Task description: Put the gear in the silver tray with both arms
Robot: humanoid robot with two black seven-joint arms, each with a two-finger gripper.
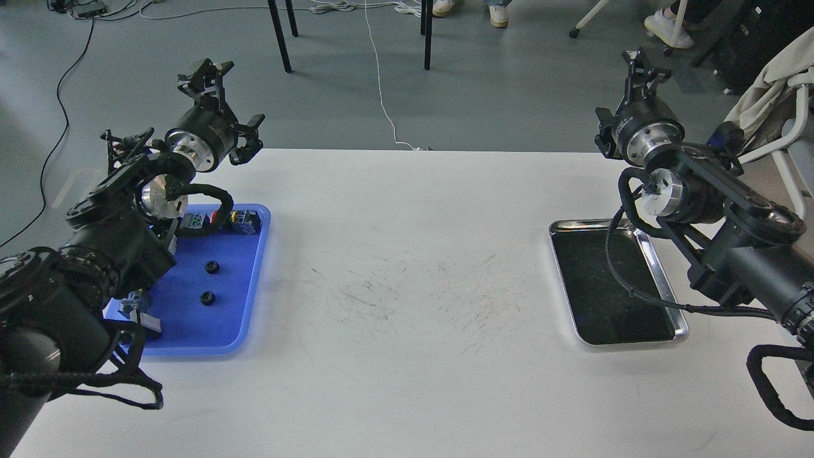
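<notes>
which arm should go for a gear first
Left. Its gripper is raised just beyond the blue tray holding two black gears; the right gripper is up by the silver tray.

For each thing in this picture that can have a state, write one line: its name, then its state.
Silver tray: flat on the table, nothing in it.
Blue tray: flat on the table, holding parts.
Two black gears: lying loose in the blue tray, apart.
Left hand: raised, holding nothing, fingers spread.
Right hand: raised, holding nothing; opening unclear.
</notes>
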